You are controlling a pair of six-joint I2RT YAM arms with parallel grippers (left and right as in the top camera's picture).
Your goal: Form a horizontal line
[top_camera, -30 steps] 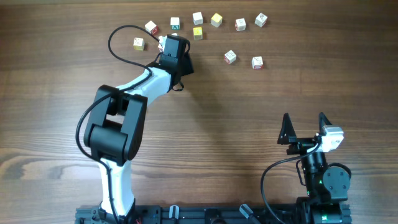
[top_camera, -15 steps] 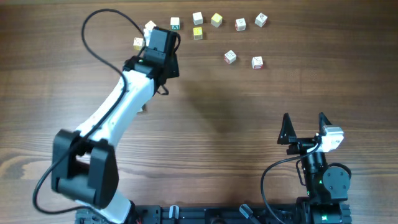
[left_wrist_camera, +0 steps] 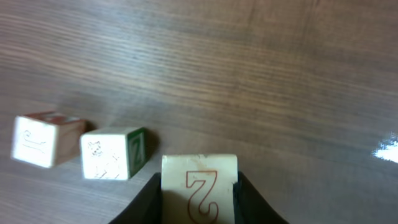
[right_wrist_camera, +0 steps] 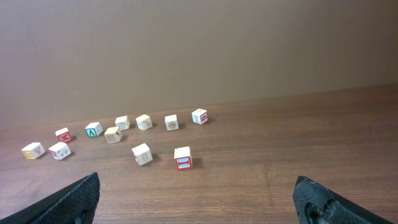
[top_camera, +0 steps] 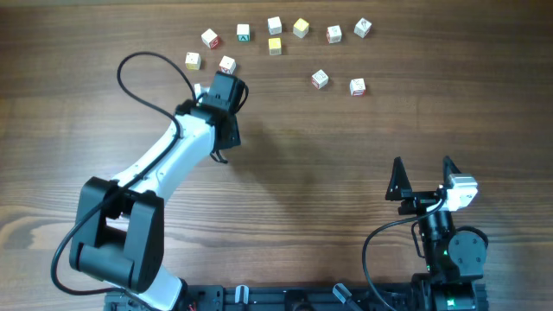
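Your left gripper (left_wrist_camera: 199,194) pinches a white cube (left_wrist_camera: 199,177) marked with a red 2, near a green-sided cube (left_wrist_camera: 112,152). Your right gripper (top_camera: 422,168) stands spread wide, well apart. The other cubes (top_camera: 275,25) lie scattered along the far side of the table (top_camera: 346,216), not touching, and a short row is being formed beside your left gripper.

The left gripper (left_wrist_camera: 199,198) gripped a white cube marked with a red 2 (left_wrist_camera: 199,184) between its dark fingers (left_wrist_camera: 148,202) at the bottom centre of the view. To its left on the wooden table (left_wrist_camera: 261,74) stood a green-sided cube (left_wrist_camera: 112,154), near but not touching. Farther left, a narrow gap away, stood a red-sided cube (left_wrist_camera: 42,140).
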